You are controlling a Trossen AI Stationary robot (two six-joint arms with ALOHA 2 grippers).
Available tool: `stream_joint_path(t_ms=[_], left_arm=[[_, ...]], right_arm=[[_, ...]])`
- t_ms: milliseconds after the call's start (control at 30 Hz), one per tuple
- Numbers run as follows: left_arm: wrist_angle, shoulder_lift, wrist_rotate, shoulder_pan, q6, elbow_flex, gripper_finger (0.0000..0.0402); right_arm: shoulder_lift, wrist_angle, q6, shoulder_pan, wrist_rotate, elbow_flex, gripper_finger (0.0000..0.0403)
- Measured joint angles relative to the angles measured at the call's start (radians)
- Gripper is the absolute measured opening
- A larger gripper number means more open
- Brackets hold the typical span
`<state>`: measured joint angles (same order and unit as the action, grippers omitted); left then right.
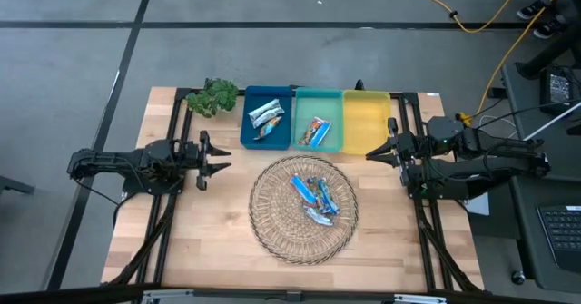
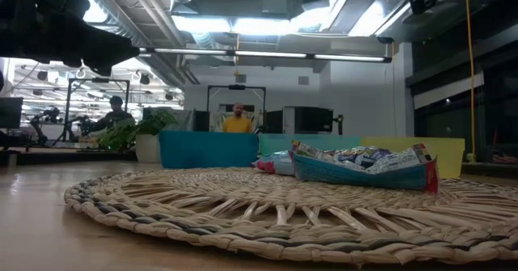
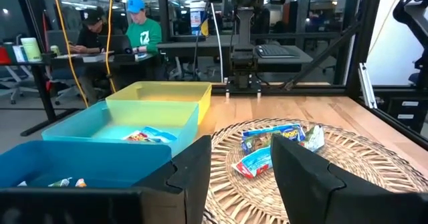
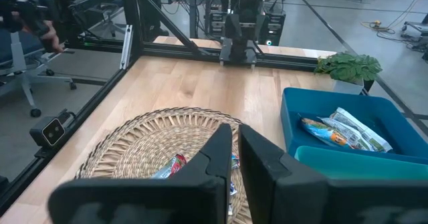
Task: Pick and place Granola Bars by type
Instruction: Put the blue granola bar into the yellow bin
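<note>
A robotics lab in an open-plan office: exposed silver ceiling ducts, black desks with computer monitors, seated people, yellow floor cables.

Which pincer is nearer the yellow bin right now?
Right. The right pincer sits just beside the yellow bin, near its front corner; the left pincer is well off, beyond the dark blue bin.

— What's past the table?
— A grey floor crossed by dark lines, with a yellow cable trailing over it.
— And deeper in the room?
— Bright ceiling lights, desks with office chairs, and people seated at screens.
</note>
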<state>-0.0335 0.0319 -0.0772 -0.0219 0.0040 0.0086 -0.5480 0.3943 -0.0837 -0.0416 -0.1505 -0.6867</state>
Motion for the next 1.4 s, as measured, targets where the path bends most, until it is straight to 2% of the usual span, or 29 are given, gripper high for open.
stream_joint_path(t_ms=[300,433,600,667,733,1400], left_arm=[[0.000,0.000,-0.006,0.000,-0.006,0.000,0.0152],[0.004,0.001,-0.033,0.000,-0.006,0.000,0.0139],[0.006,0.001,-0.016,0.000,-0.040,0.000,0.0074],[0.010,0.001,0.006,0.000,0.000,0.000,0.0033],[0.014,0.001,0.017,0.000,0.034,0.000,0.0010],[0.015,0.012,0.036,0.000,0.010,0.000,0.0001]], right_arm=[[0.000,0.000,0.000,0.000,0.000,0.000,0.0032],[0.000,0.000,0.000,0.000,0.000,0.000,0.0032],[0.000,0.000,0.000,0.000,0.000,0.000,0.0032],[0.000,0.000,0.000,0.000,0.000,0.000,0.0032],[0.000,0.000,0.000,0.000,0.000,0.000,0.0032],[0.000,0.000,0.000,0.000,0.000,0.000,0.0032]])
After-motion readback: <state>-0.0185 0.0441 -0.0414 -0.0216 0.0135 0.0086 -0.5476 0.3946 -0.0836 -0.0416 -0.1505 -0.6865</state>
